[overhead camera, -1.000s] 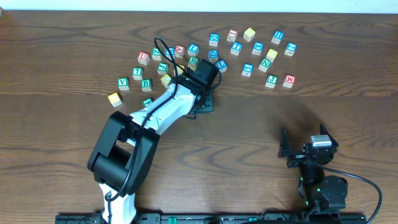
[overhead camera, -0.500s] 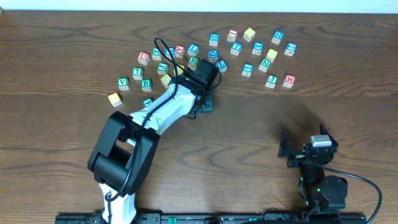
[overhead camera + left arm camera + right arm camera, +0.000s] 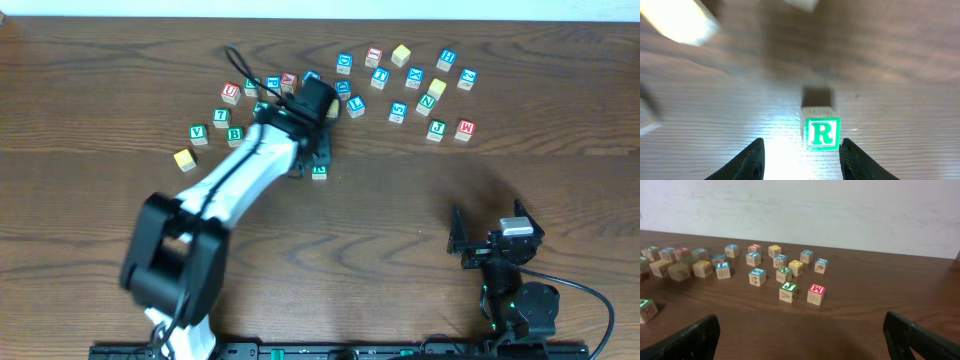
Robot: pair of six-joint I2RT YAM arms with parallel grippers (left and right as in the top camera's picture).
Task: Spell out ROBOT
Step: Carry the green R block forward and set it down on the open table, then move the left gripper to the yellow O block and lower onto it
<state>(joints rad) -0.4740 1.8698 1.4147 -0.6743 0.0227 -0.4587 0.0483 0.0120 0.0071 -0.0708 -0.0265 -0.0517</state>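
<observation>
The left arm (image 3: 235, 185) has swung up and to the left since a second ago. The green R cube (image 3: 319, 171) it was covering now shows on the bare tabletop (image 3: 400, 250). It stands alone, on the robot's side of the scattered cubes. The left jaws have also spread wider than before; they are open and grip nothing.

From the left wrist, the R cube (image 3: 822, 134) sits flat on the wood, letter face up. It lies in the gap between the two fingertips and a little beyond them, off centre. It is just beside one fingertip (image 3: 854, 159), and I cannot tell whether they touch. The other fingertip (image 3: 752, 159) is well clear of it.

The rest has not moved. The green B cube (image 3: 235, 135) lies left of the R cube and slightly farther from the robot. A plain yellow cube (image 3: 183, 159) lies farther left again. A second yellow cube (image 3: 401, 54) sits beyond the R cube to the right, at the far edge of the scatter. The red M cube (image 3: 465, 129) is well off to the R cube's right.

The right arm (image 3: 510, 290) stays parked far right of the R cube, close to the robot's edge. The right jaws are spread wide and empty.
</observation>
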